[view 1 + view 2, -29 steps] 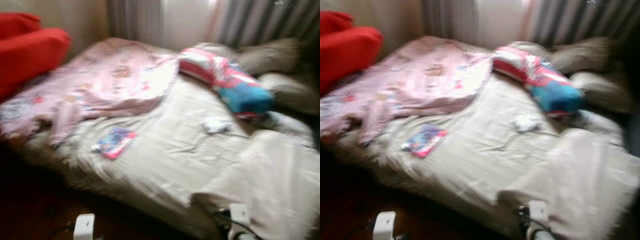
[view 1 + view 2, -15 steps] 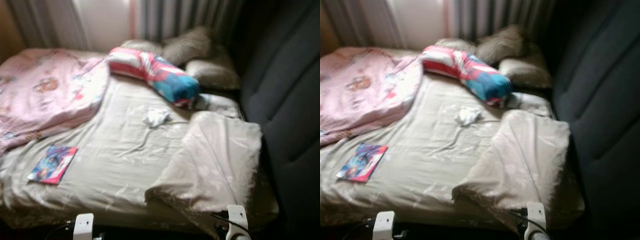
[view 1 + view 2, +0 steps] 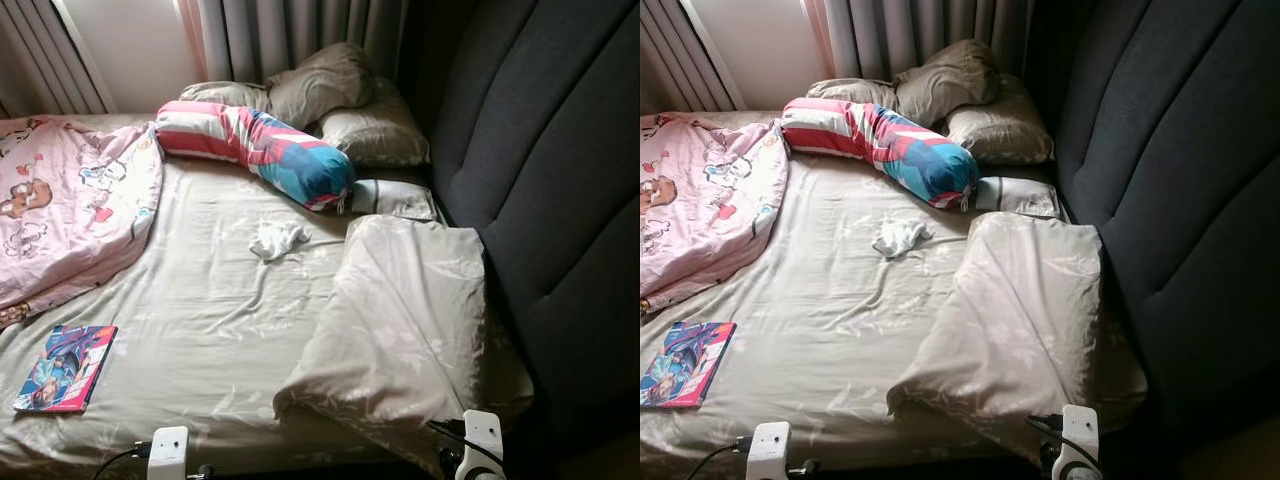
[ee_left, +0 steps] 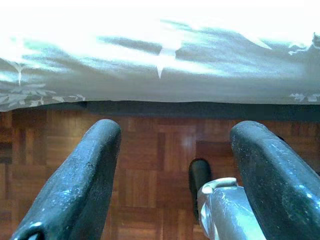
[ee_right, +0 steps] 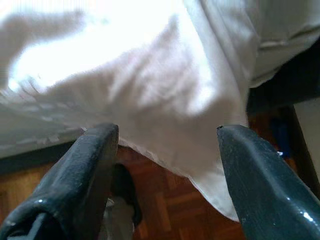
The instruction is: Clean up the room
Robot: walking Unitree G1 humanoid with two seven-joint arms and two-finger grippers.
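Observation:
A bed with a beige sheet lies before me. On it are a crumpled white cloth near the middle, a colourful book at the near left, and a rumpled pink cartoon blanket on the left. A striped red, white and blue bolster lies across the head end. A beige duvet is folded back at the right. My left gripper hangs open over the wooden floor by the bed's edge. My right gripper is open above the duvet's hanging corner.
Two beige pillows lean against grey curtains at the head. A small flat pillow lies beside the bolster. A dark padded wall panel runs along the bed's right side. Parquet floor lies below the bed.
The camera has swung right and steadied: a red object at the left has left the picture and the dark panel has come in. Nothing on the bed has moved.

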